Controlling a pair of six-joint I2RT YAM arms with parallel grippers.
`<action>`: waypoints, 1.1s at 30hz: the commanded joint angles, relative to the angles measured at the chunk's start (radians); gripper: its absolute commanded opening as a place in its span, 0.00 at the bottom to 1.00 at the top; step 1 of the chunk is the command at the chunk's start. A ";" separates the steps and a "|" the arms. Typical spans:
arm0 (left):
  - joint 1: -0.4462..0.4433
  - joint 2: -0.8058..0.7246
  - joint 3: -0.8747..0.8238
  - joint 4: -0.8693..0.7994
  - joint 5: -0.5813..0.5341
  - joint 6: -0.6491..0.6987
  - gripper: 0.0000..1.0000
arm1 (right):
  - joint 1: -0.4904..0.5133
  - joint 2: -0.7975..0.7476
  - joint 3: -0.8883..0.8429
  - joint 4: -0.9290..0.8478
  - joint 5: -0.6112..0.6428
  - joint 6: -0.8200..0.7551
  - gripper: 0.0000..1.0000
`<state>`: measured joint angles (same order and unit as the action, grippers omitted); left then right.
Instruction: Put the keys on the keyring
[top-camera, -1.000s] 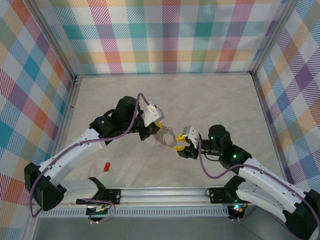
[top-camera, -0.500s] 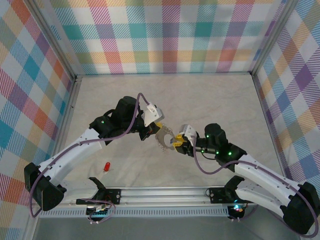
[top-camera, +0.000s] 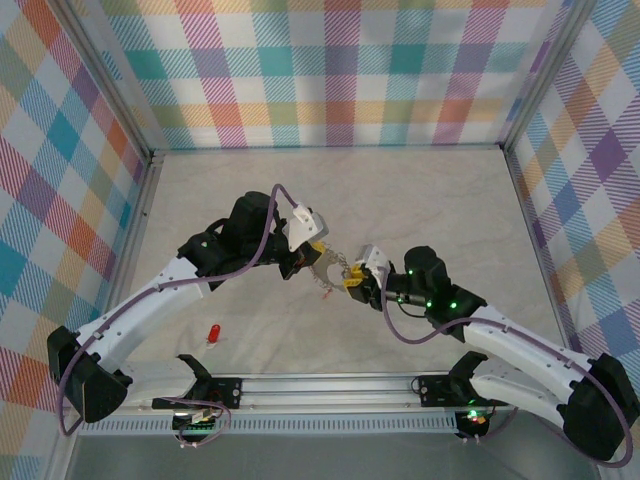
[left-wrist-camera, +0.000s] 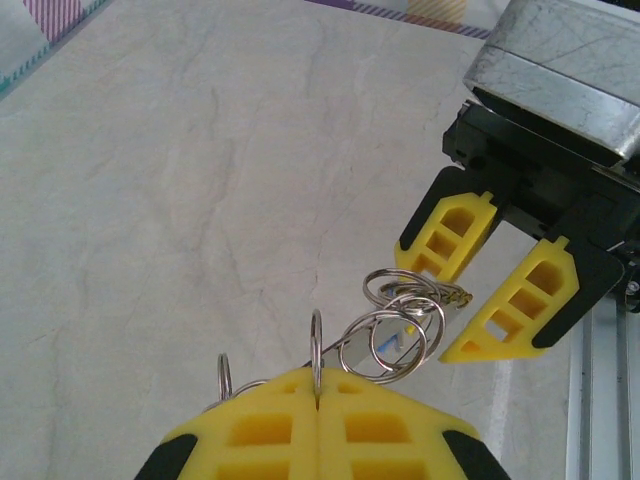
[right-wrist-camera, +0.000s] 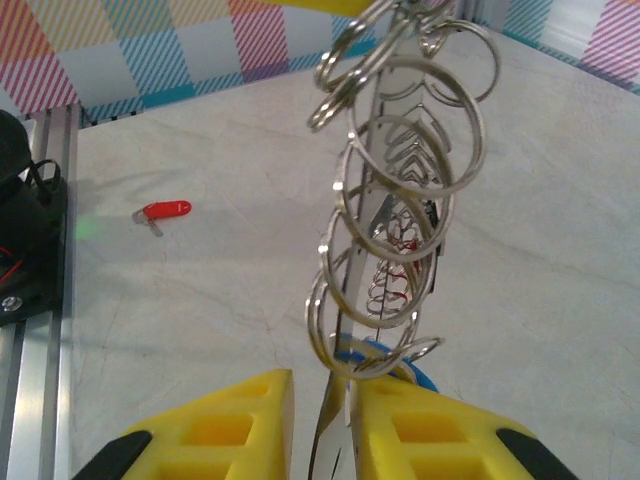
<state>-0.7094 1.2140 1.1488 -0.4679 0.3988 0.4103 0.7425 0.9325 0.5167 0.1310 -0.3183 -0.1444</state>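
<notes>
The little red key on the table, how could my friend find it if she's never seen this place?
Find the metal rail at the near edge, then the left arm rising from it. On the pale tabletop just past the rail, beside that arm, lies a small red key. It lies by itself, well apart from the silver keyring pinched in the left end effector.

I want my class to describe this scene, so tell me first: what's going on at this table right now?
Two robot arms are working on the keyring, a chain of silver rings stretched between them. The left gripper is shut on one end. The right gripper has its yellow fingers on either side of the other end, with a narrow gap between them. They do not pinch it yet. One red key lies loose on the table near the left arm, not yet on the ring.
</notes>
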 joint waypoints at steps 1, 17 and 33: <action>-0.010 -0.036 0.002 0.055 0.020 -0.018 0.00 | 0.009 0.006 -0.009 0.086 0.027 0.031 0.23; -0.010 -0.031 -0.008 0.054 -0.091 -0.103 0.00 | 0.019 -0.061 -0.063 0.209 0.106 0.083 0.00; -0.010 -0.005 -0.017 0.097 -0.069 -0.141 0.00 | 0.030 -0.069 -0.050 0.239 0.060 0.080 0.00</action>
<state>-0.7197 1.2015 1.1481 -0.4118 0.3573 0.2874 0.7555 0.8909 0.4522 0.2966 -0.2092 -0.0589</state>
